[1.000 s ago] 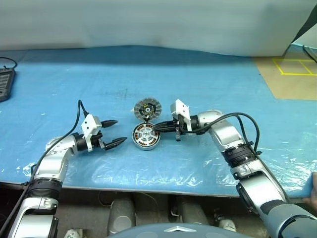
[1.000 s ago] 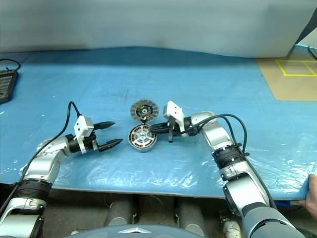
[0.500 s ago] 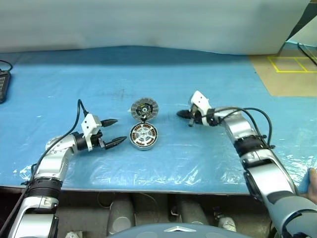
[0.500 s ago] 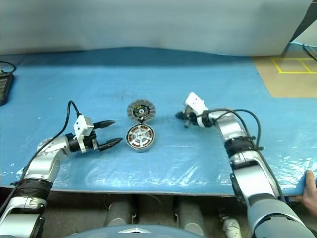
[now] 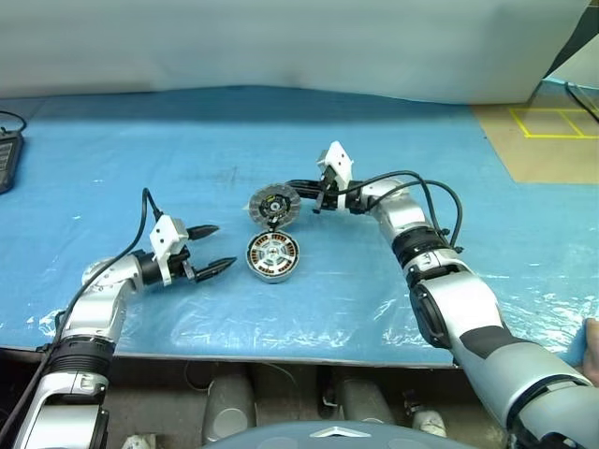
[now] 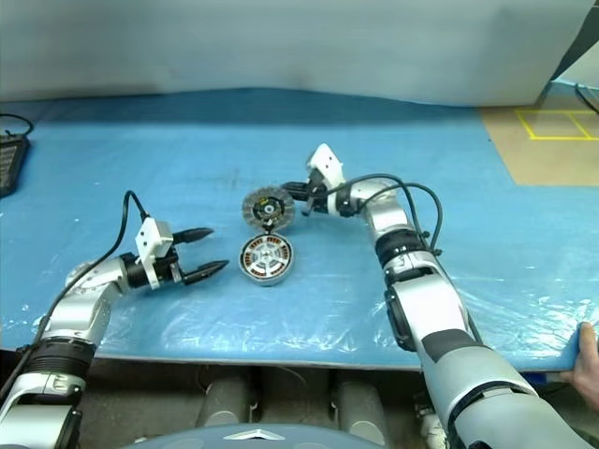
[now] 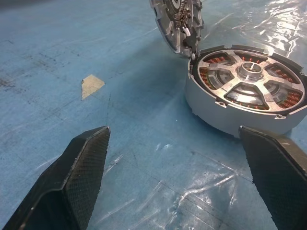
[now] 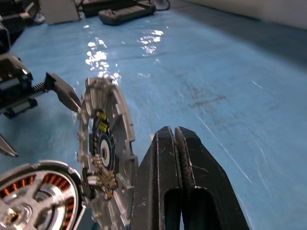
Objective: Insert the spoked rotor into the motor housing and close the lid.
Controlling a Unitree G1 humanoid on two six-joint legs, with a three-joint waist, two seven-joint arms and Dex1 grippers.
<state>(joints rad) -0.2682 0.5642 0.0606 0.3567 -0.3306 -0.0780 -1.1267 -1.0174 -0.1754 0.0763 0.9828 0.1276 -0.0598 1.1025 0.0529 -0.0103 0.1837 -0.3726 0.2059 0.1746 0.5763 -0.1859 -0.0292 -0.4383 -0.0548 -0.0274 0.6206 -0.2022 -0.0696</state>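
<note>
R gripper (image 5: 292, 184) shut, beside propped lid (image 5: 275, 205).

Silver arms, black cables, black pincers

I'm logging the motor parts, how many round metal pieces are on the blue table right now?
2. The motor housing lies flat with the spoked rotor already seated in it, so that may count as a third. The lid leans tilted just behind it, at its rim.

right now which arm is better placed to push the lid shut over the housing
Right, probably. The right gripper, fingers shut, sits just beside the propped-up lid, which leans at the edge of the motor housing with the spoked rotor already inside. The left gripper is open and apart from both.
</note>
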